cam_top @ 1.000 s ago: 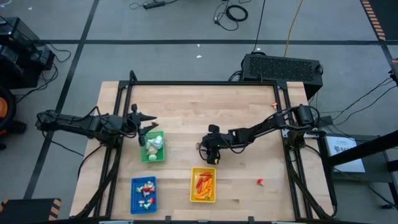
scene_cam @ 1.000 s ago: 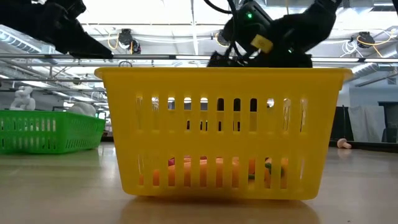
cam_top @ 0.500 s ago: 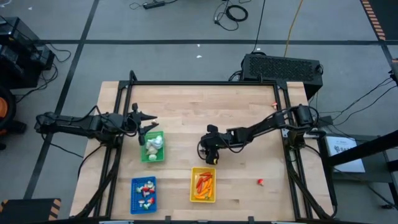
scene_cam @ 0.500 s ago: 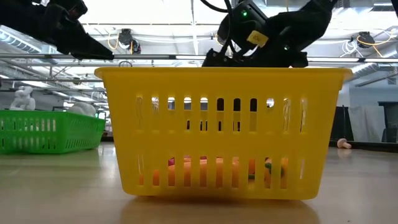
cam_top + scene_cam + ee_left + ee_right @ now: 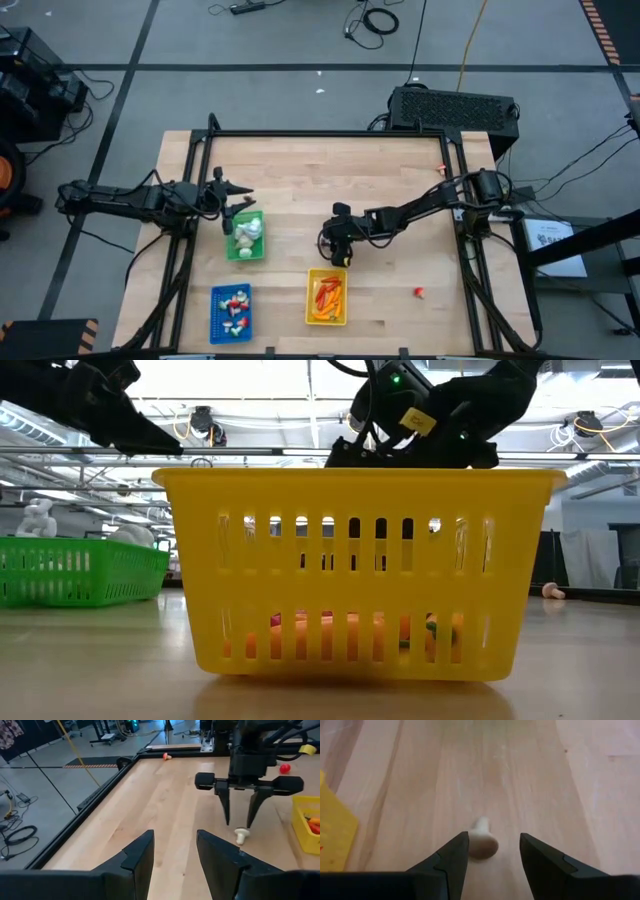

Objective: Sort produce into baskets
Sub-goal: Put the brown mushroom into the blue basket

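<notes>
A small white mushroom-shaped piece (image 5: 482, 841) lies on its side on the bare wood, just beyond the yellow basket (image 5: 327, 297). My right gripper (image 5: 492, 852) is open and hangs above it, pointing down, a finger on either side and touching nothing; the left wrist view shows this too (image 5: 239, 822). My left gripper (image 5: 243, 197) is open and empty at the far edge of the green basket (image 5: 246, 237), which holds white pieces. The blue basket (image 5: 232, 312) holds red-and-white pieces. The yellow basket holds orange and red pieces.
A red piece (image 5: 418, 293) lies on the table right of the yellow basket. Another small piece (image 5: 441, 167) lies by the far right frame rail. A black metal frame (image 5: 330, 134) borders the table. Bare wood shows between the two arms.
My right gripper has shifted a little toward the table's left and stays open over the white piece. My left arm has kept still.
</notes>
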Controlling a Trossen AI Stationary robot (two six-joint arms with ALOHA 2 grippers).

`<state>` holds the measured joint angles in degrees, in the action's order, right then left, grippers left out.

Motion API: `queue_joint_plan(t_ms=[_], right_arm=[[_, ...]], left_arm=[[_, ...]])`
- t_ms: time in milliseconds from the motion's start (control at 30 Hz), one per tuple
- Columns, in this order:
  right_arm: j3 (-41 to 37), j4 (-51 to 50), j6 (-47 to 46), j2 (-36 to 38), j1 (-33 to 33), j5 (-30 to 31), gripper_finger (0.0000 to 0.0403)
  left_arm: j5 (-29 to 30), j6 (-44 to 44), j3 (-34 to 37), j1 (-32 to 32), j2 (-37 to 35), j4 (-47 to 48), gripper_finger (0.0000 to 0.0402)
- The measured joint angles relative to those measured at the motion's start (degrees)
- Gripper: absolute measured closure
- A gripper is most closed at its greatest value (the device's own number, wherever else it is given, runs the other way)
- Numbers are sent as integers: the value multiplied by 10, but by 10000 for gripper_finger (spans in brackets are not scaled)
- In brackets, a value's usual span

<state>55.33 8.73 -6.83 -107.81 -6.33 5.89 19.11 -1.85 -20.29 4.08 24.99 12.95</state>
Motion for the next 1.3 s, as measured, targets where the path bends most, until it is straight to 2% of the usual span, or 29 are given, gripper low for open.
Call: queue_joint_plan(t_ms=[533, 633, 767, 1033, 1200, 1300], right_arm=[[0, 34, 24, 0, 8, 0, 234], [23, 17, 26, 0, 12, -11, 234], [89, -57, -9, -15, 14, -12, 234], [274, -345, -123, -75, 19, 45, 234], [322, -404, -160, -115, 18, 20, 234], [326, -428, -181, -126, 19, 1, 234]], left_arm=[[-10, 1, 0, 0, 0, 0, 245], [-10, 2, 0, 0, 0, 0, 245], [-10, 2, 0, 0, 0, -1, 245], [-10, 11, 0, 0, 5, -2, 245], [-11, 9, 0, 0, 8, 0, 245], [-20, 9, 0, 0, 9, 1, 245]])
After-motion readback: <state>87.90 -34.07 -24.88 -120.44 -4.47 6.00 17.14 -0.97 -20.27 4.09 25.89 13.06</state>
